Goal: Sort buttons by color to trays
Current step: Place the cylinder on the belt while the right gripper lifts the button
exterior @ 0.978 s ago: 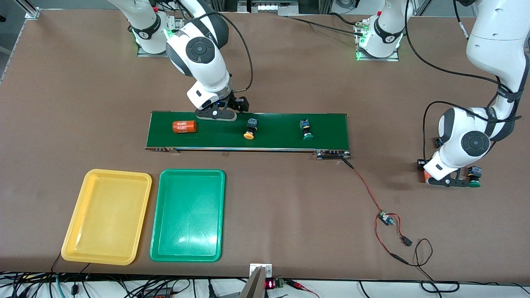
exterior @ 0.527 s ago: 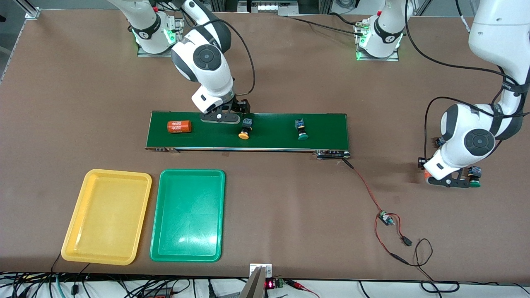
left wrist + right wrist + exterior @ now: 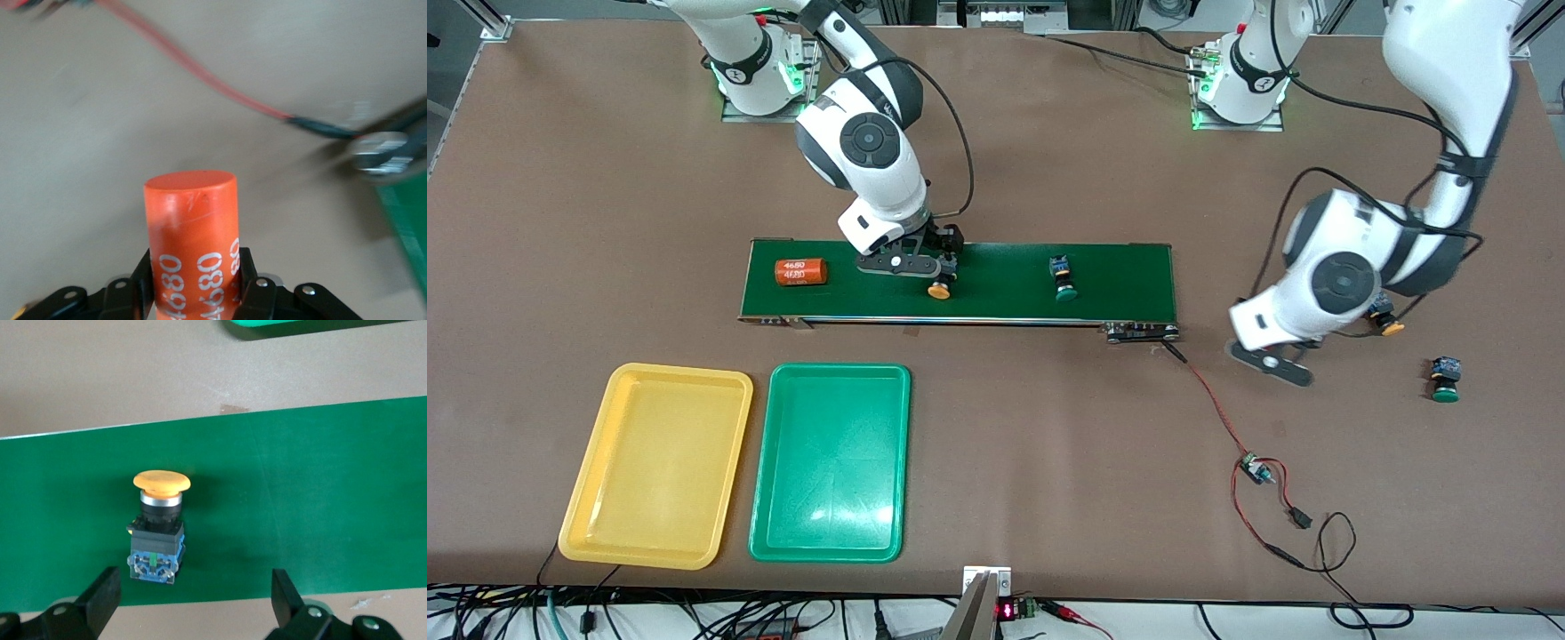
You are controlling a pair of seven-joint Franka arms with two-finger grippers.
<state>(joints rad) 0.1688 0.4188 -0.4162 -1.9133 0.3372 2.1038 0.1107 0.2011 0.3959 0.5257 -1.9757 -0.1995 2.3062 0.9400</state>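
Directly under the right gripper, between its spread, empty fingers, lies the yellow-capped button on the conveyor belt, on its side, the cap pointing away from the claw and the black-and-blue body nearest to it. It looks small, light and rigid; the round cap would likely slip or roll under the pads, so the squarer body is the safer place to pinch, across its flat sides. A green-capped button sits on the same belt toward the left arm's end, well apart from the claw, and an orange cylinder lies toward the right arm's end, well clear of the claw. The belt edge on the arms' side runs close to the fingers, so a straight drop and straight lift suit best. Open tabletop separates the belt from the yellow tray and green tray, both empty, leaving an unobstructed carry. The left gripper is clenched on a second orange cylinder, held in the air over bare table past the belt's end, near a red wire. Beside that arm rest another yellow-capped button and another green-capped button, both on the table.
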